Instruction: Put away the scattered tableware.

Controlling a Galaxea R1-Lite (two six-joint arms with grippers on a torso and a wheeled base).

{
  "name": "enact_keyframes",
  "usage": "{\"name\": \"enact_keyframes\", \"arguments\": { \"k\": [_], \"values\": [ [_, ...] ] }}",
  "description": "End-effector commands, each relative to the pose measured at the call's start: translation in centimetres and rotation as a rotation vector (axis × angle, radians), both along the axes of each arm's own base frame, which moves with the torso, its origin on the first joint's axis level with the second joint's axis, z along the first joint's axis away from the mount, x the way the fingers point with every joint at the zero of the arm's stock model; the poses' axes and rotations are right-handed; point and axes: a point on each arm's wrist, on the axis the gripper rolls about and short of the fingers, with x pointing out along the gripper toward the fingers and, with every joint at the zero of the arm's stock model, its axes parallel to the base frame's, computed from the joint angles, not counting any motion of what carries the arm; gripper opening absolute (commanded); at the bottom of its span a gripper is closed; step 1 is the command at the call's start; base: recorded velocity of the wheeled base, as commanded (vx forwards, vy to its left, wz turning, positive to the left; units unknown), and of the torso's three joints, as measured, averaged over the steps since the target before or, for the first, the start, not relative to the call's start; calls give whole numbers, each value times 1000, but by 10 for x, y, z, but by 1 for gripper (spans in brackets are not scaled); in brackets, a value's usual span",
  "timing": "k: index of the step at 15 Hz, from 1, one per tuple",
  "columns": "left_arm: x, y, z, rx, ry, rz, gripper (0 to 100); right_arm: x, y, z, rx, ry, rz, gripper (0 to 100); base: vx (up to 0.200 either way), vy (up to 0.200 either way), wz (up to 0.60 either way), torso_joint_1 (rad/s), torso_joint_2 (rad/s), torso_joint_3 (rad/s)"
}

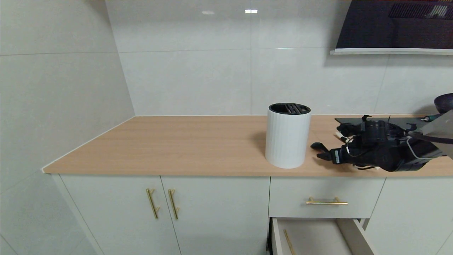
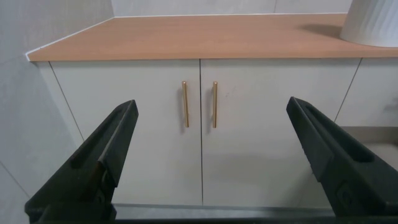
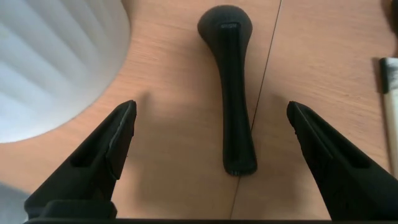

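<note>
Your right claw is hanging low over the worktop with its fingers spread wide and gripping nothing. The black utensil is lying flat on the wood between those fingers, touching neither one. Its rounded end is pointing toward the white ribbed holder and its narrow end is lying nearer the wrist. In the head view that rounded end is showing just beside the holder's base, on its right.

The holder is standing upright on the worktop with its dark slotted top facing up. In the right wrist view its curved wall is sitting close to one finger of the claw. A pale slender stick is lying on the wood just beyond the other finger; you cannot tell what it is.

Your left claw is hanging lower down, wide open and carrying nothing. It is facing the cabinet doors with their two gold handles. A drawer is standing open beneath the worktop, below the right arm.
</note>
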Motion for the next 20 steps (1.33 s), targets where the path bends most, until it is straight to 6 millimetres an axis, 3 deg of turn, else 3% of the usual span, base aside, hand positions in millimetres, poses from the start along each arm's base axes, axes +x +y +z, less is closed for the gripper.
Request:
{"name": "enact_keyframes", "arguments": {
  "k": [1,9,10,18,20],
  "values": [
    [0,0,0,0,0,0,100,5,-1,-10,-2,12,-3,100,0,0,0,0,0,0],
    [0,0,0,0,0,0,100,11,-4,-18,-2,20,-18,100,0,0,0,0,0,0],
    [0,0,0,0,0,0,100,12,-4,-18,-4,17,-20,0,0,0,0,0,0,0],
    [0,0,0,0,0,0,100,12,-2,-18,-1,19,-23,0,0,0,0,0,0,0],
    [0,0,0,0,0,0,100,10,0,-10,19,14,-53,0,0,0,0,0,0,0]
  ]
}}
